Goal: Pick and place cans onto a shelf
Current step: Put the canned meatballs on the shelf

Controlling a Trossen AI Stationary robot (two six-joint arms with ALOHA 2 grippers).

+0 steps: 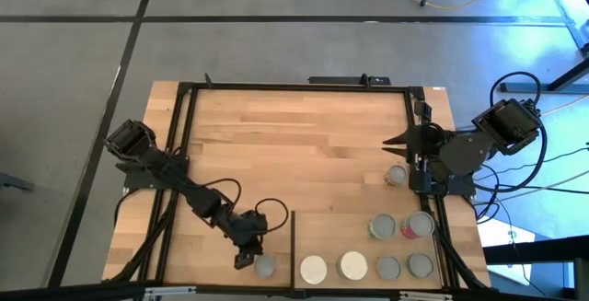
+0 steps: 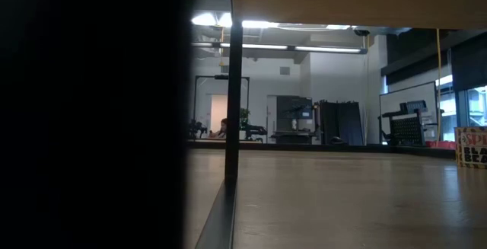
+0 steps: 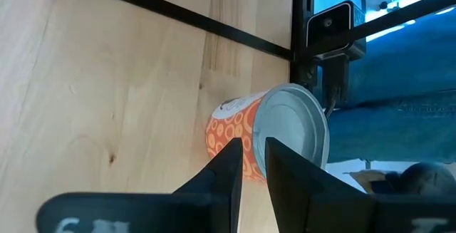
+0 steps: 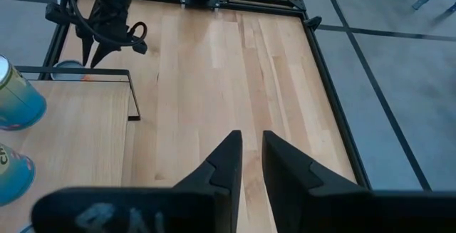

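Note:
A can with an orange label and silver top (image 1: 265, 265) (image 3: 292, 130) stands upright on the tabletop near the front edge, just left of the shelf's black strip (image 1: 293, 246). My left gripper (image 1: 245, 260) (image 3: 251, 144) is open, its tips at this can's left side. Several cans stand on the light-wood shelf (image 1: 340, 232): two whitish-topped ones (image 1: 314, 269) (image 1: 353, 265), silver-topped ones, and one with a red-pink label (image 1: 419, 225). My right gripper (image 1: 388, 143) (image 4: 251, 137) hangs part open and empty above the table's right side. My left gripper's open fingertips (image 3: 234, 147) point slanting down at the can's orange side (image 3: 228, 130) from the table's left. In the left wrist view the tips overlap the can, but I cannot tell whether they touch it. The can stands on its base on the tabletop.
One more can (image 1: 396, 174) stands by the right arm, near the shelf's far right corner. A black metal frame (image 1: 294, 86) runs round the tabletop. Bare wood lies across the table's middle and far half. In the low view a dark mass (image 2: 91, 112) blocks the left.

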